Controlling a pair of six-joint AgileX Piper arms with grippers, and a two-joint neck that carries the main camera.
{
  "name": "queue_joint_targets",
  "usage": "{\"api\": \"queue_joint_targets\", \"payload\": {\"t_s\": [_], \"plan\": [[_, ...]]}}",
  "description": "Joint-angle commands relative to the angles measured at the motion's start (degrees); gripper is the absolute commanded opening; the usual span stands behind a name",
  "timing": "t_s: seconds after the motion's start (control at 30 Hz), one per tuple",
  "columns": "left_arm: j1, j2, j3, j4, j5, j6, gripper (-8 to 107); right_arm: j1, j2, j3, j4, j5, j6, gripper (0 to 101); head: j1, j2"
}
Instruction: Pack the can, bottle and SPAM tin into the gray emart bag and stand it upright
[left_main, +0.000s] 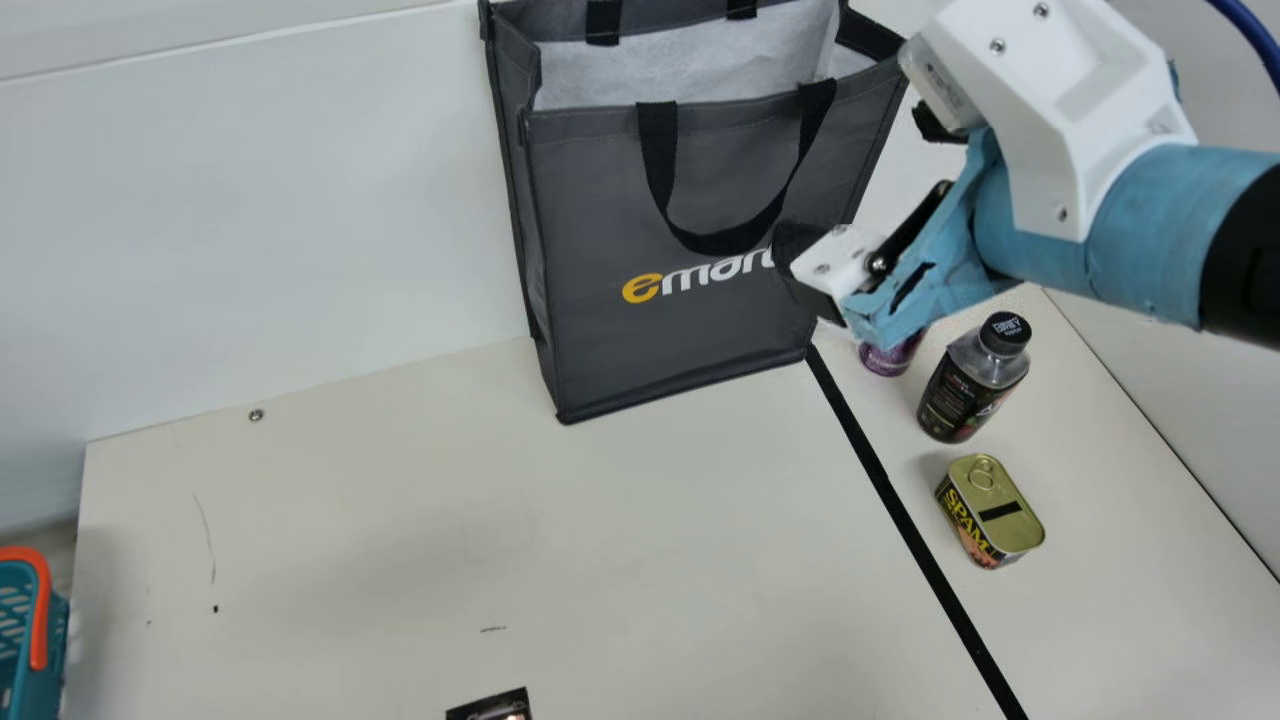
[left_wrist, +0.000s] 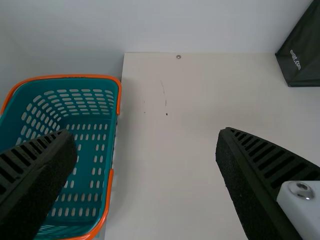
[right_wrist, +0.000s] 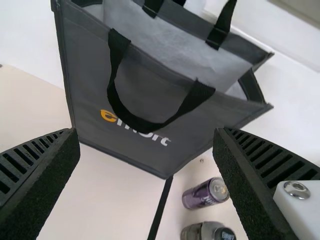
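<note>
Right tool (left_main: 862, 190), nearest the main camera, was in front of the bag's right part in that view, its two fingers wide apart with nothing between them; in its own wrist view, the right tool (right_wrist: 146, 132) also had its fingers spread. Left tool (left_wrist: 146, 134), also apart and empty, was over the table (left_wrist: 165, 165), near the basket, well apart from the bag.

Counts: two tools, one gray bag (left_main: 690, 330), one can (left_main: 892, 358), one bottle (left_main: 970, 390), one SPAM tin (left_main: 990, 512), one basket (left_main: 45, 660). Bag stood upright near the wall (left_main: 300, 200), mouth open at top. Two black handles; the front one (left_main: 655, 150) hung down its front.

Can, bottle and tin were all outside the bag, on the table at its right, past one black stripe (left_main: 900, 510). Can stood closest to the right tool, partly hidden by it in the main view; bottle upright, next out; tin farthest, lid up. Three in a row, apart from the tool.

Basket: teal, orange handles, at the table's left side. One screw (left_main: 256, 415) at the table's back edge, one dark printed item (left_main: 495, 708) at the main view's bottom edge, too cut off to tell what.
</note>
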Motion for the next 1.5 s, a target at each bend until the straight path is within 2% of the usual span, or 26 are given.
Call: {"api": "queue_joint_targets", "payload": {"t_s": [0.0,0.13,0.5,0.9,1.47], "plan": [[0.00,0.00,0.00,0.00,0.00,0.00,90,-0.19,0.88,-1.94,0.41,0.70,-1.56,95,-1.30,-0.05],[0.00,0.00,0.00,0.00,0.00,0.00,90,-0.33,2.87,-5.13,1.08,1.99,-4.17,95,-1.30,-0.05],[0.00,0.00,0.00,0.00,0.00,0.00,90,-0.34,6.60,-8.90,2.08,1.99,-11.62,95,-1.30,-0.05],[0.00,0.00,0.00,0.00,0.00,0.00,90,-0.92,11.11,-12.43,4.51,1.99,-16.89,95,-1.30,-0.05],[0.00,0.00,0.00,0.00,0.00,0.00,90,-2.92,19.27,-16.70,11.68,1.99,-22.13,95,-1.30,-0.05]]}}
